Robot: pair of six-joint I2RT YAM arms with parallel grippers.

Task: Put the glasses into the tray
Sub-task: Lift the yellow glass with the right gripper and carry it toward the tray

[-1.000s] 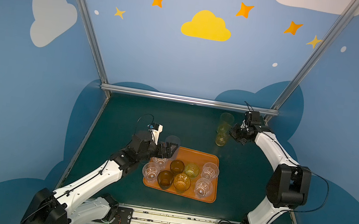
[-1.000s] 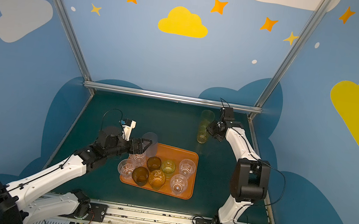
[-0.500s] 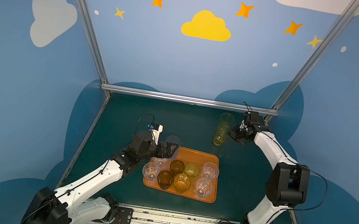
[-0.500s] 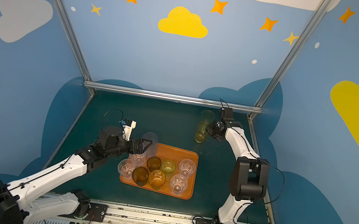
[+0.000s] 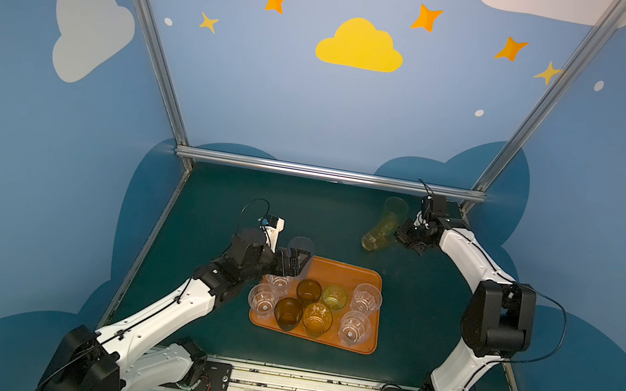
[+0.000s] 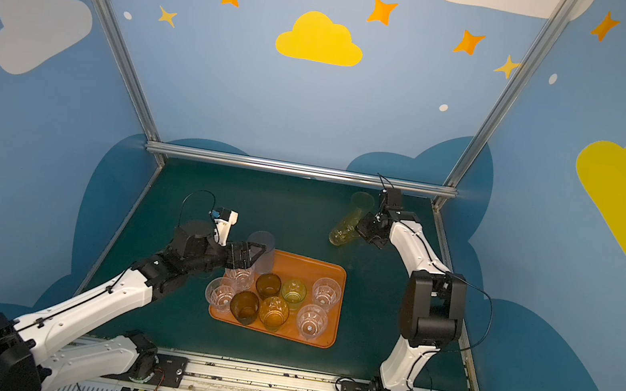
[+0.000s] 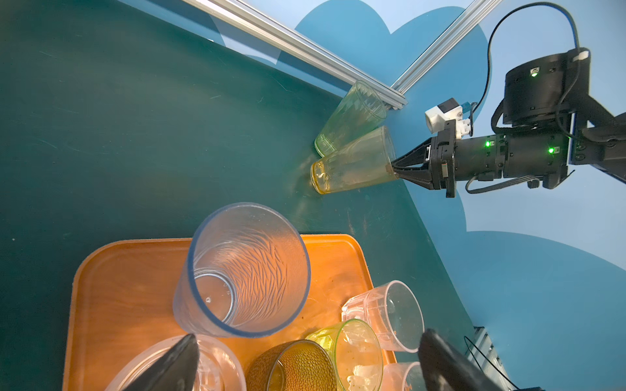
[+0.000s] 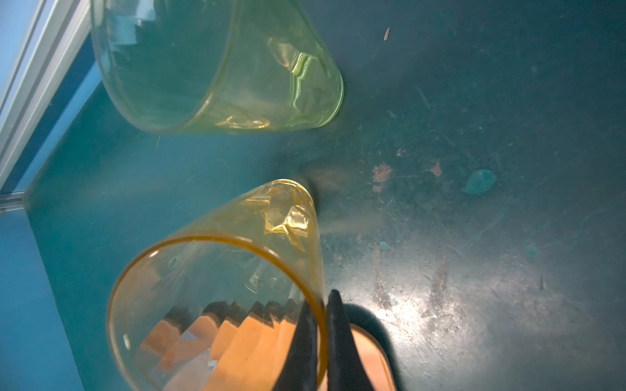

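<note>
Closing in the last second, the right hand [image 7: 393, 167] now pinches the rim of a tall yellow tumbler [image 7: 352, 166], tilting it on the surface [image 5: 259, 205] beside the second yellow tumbler [image 7: 352, 116], well apart from the orange tray [image 5: 345, 277]; I judge its pickup begun. The left hand [image 5: 293, 263] gapes wide near the frosted tumbler [image 7: 244, 270], which stands in the tray with eight short tumblers [image 5: 366, 297].

A robot lab test booth: cloud-and-star wall panels [image 5: 315, 113] on aluminium framing [image 5: 327, 173] enclose a green table [image 5: 300, 211] with two bolted-down robot arms [image 5: 168, 309].

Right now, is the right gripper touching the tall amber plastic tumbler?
Touching: the right wrist view shows the right gripper pinching the amber tumbler at its rim.
</note>
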